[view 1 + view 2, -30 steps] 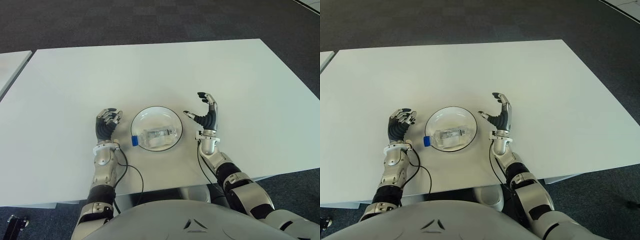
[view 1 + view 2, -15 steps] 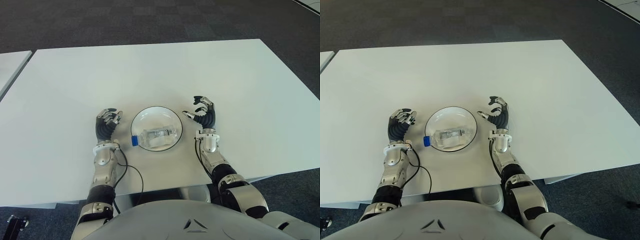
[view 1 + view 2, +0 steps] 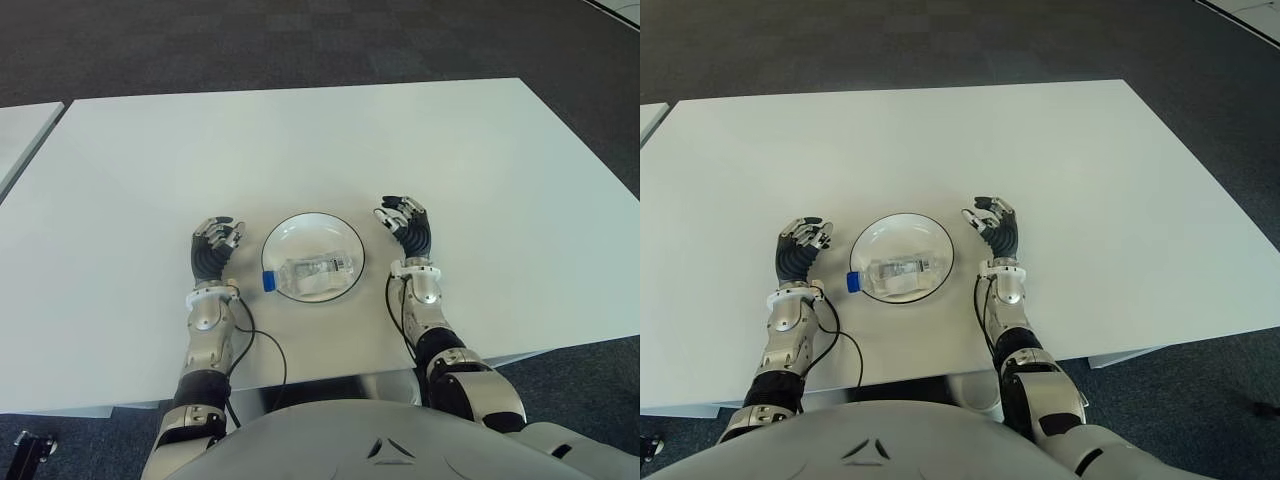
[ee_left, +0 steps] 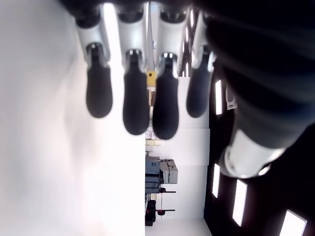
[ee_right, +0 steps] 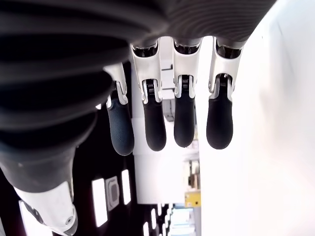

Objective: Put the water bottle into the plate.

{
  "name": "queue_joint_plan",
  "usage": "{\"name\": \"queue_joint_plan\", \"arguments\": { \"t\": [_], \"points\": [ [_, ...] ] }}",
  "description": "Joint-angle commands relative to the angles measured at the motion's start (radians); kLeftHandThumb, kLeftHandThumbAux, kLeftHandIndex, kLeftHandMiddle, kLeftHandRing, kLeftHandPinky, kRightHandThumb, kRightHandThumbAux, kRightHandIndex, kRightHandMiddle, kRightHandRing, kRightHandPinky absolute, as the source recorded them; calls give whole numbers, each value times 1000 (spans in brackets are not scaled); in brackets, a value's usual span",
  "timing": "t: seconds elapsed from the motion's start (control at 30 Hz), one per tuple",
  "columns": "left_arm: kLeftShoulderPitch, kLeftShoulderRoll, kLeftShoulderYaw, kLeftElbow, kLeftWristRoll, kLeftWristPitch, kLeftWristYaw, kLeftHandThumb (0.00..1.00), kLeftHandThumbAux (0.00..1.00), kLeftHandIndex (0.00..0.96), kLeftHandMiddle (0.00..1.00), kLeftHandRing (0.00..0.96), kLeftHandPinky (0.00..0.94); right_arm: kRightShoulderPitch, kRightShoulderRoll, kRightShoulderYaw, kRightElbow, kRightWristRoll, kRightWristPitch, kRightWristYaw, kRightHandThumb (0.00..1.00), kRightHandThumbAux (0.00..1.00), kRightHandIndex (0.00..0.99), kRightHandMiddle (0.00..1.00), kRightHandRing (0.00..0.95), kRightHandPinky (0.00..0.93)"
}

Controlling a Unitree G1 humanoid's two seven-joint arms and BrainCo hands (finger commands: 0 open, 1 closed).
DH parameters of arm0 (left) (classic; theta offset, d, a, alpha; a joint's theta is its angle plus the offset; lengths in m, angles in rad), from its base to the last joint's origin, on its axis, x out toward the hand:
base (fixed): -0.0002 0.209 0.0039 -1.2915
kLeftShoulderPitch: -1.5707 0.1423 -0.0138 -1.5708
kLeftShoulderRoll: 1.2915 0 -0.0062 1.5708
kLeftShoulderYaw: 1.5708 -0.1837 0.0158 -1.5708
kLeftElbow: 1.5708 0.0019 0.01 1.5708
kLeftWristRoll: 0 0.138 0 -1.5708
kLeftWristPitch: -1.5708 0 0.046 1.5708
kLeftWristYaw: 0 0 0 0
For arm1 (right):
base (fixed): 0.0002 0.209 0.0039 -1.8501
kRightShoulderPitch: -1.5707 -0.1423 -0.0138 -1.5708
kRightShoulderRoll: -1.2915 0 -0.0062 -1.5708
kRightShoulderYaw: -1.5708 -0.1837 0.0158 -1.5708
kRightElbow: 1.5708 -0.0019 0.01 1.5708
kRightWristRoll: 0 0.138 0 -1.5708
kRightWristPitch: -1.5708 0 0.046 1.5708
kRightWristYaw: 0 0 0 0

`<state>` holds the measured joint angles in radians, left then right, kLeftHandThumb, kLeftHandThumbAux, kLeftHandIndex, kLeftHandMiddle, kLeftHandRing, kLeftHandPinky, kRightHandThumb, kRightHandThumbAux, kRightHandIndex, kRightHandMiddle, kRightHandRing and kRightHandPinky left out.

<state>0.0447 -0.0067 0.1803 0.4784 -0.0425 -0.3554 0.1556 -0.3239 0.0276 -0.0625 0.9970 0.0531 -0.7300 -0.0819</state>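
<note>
The plate (image 3: 313, 257) on the white desk (image 3: 300, 150) holds the water bottle (image 3: 310, 272) lying on its side, blue cap (image 3: 269, 281) poking over the plate's left rim. The left hand (image 3: 212, 250) shows left of the plate, the right hand (image 3: 408, 228) right of it, both curled and empty. The wrist views show each hand's fingers (image 4: 135, 103) hanging together, holding nothing

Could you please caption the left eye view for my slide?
Water bottle lying in the plate, an empty robot hand on each side: left, right.
</note>
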Motion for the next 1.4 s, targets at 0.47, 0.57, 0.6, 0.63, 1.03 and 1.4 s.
{"name": "queue_joint_plan", "arguments": {
  "t": [0.47, 0.57, 0.6, 0.63, 1.03, 1.4],
  "points": [
    [58, -8, 6, 75, -17, 97, -13, 706, 713, 433, 610, 595, 578, 26, 27, -91, 48, 100, 186, 196, 704, 729, 436, 626, 606, 583],
    [59, -9, 7, 71, -19, 101, -14, 707, 713, 433, 609, 594, 576, 27, 27, -92, 45, 94, 189, 200, 704, 729, 436, 628, 609, 586],
    [60, -9, 7, 70, -20, 103, -14, 707, 713, 433, 608, 593, 576, 28, 27, -92, 44, 92, 190, 201, 704, 729, 436, 629, 610, 586],
    [60, -9, 7, 69, -20, 104, -14, 707, 713, 433, 607, 592, 576, 28, 26, -92, 43, 91, 190, 201, 704, 729, 436, 630, 612, 586],
    [62, -11, 8, 63, -26, 109, -12, 708, 712, 434, 618, 602, 584, 28, 13, -78, 39, 57, 230, 177, 705, 729, 435, 629, 611, 582],
    [69, -9, 4, 55, -20, 104, -15, 707, 713, 433, 613, 596, 570, 41, 0, -51, 5, 27, 289, 161, 707, 728, 434, 614, 598, 565]
  ]
}}
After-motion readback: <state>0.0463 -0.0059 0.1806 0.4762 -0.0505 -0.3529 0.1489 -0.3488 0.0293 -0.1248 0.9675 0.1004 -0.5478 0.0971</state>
